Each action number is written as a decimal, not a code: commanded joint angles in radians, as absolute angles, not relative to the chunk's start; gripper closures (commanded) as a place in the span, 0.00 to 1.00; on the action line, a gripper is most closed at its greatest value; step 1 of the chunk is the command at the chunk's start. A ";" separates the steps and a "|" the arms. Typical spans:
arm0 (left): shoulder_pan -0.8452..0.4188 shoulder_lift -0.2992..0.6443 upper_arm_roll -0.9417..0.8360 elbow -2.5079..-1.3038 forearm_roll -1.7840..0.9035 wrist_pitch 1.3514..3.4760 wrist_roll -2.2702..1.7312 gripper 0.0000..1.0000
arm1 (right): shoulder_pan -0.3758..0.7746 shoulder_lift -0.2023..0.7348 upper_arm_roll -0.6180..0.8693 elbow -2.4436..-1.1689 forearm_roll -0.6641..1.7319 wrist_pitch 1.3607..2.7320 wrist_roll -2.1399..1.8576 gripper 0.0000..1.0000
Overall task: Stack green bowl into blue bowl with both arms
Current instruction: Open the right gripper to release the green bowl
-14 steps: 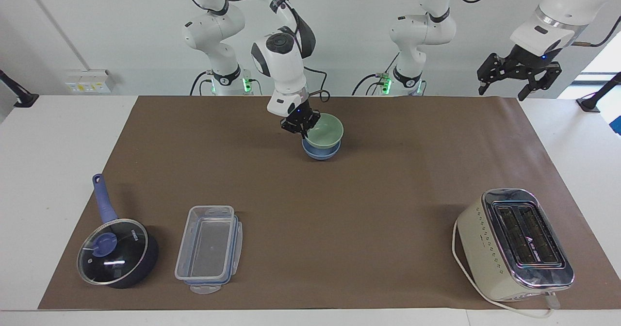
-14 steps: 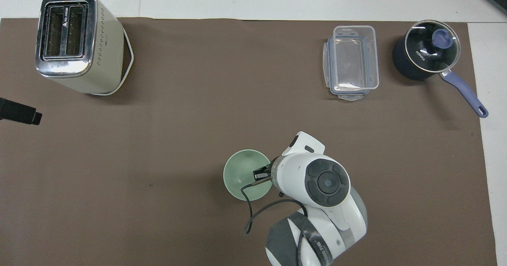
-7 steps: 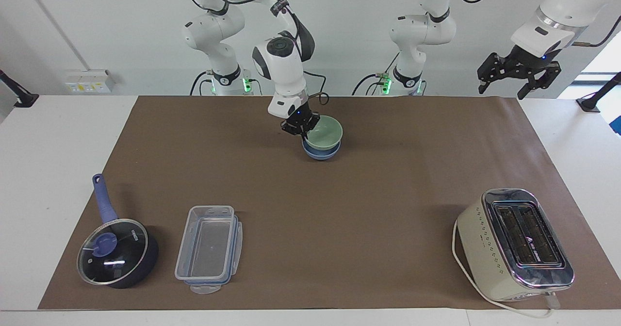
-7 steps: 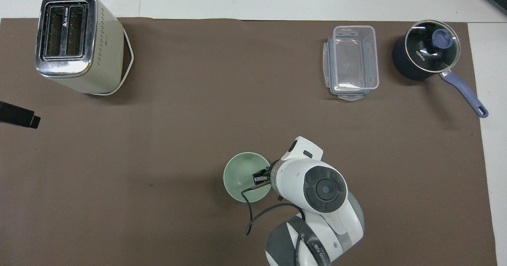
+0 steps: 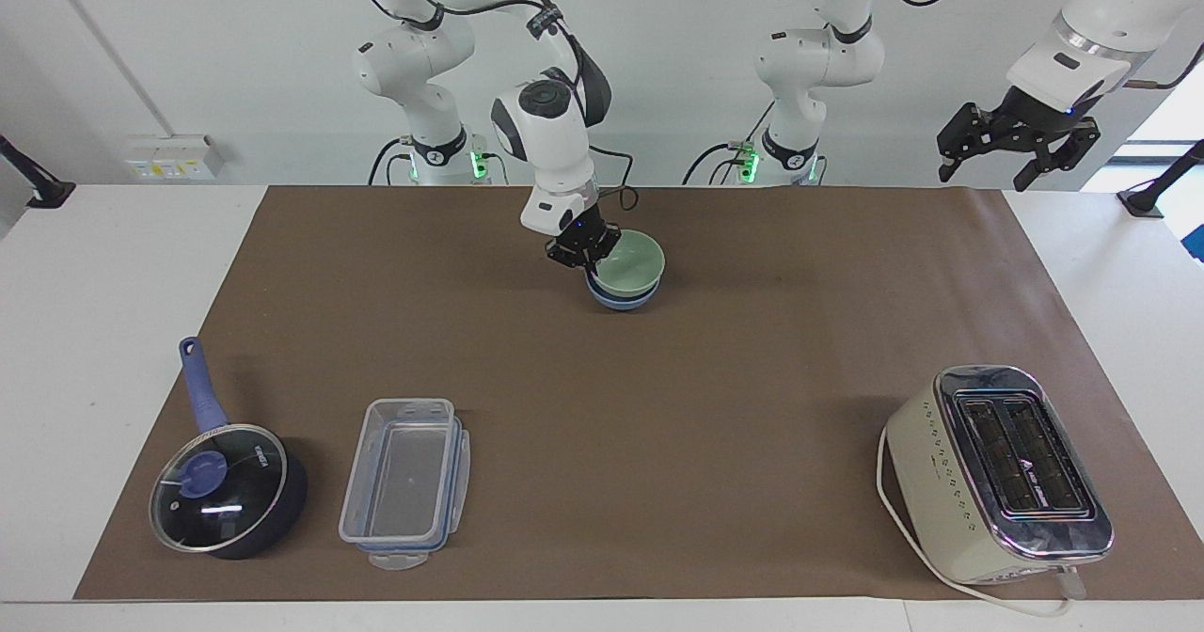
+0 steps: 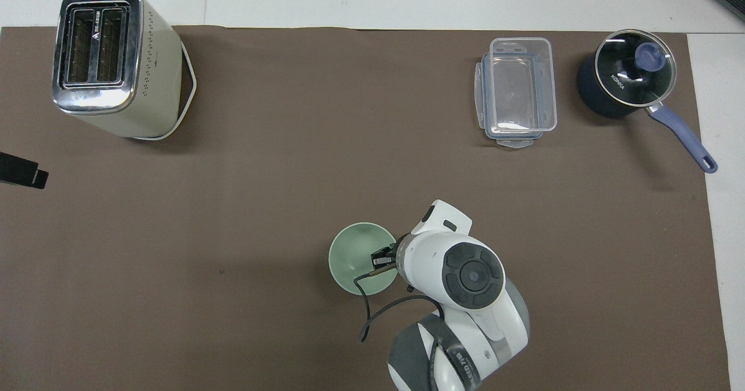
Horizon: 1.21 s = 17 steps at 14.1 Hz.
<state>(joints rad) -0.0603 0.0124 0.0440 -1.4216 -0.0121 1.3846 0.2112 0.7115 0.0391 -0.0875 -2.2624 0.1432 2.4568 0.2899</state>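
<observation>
Green bowl (image 5: pixel 629 263) has sunk lower into the blue bowl (image 5: pixel 621 299) at upper centre of frame.
Right gripper (image 5: pixel 584 258) stays clamped on its rim, straight above the stack; left gripper (image 5: pixel 1018 150) waits spread apart, upper right corner.

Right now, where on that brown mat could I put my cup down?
The wide bare stretch between the toaster and the clear container is free. It is crowded where the right gripper holds the green bowl in the blue bowl.
</observation>
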 commanded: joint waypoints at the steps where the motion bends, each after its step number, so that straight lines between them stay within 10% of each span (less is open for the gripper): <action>1: -0.051 -0.008 0.034 -1.443 0.005 1.385 0.213 0.00 | 0.713 0.037 -0.086 -2.286 0.153 2.493 0.299 1.00; 7: -0.051 -0.008 0.034 -1.443 0.005 1.385 0.213 0.00 | 0.715 0.041 -0.086 -2.296 0.153 2.510 0.295 1.00; 17: -0.049 -0.006 0.034 -1.442 0.005 1.385 0.213 0.00 | 0.713 0.055 -0.087 -2.266 0.153 2.505 0.292 0.54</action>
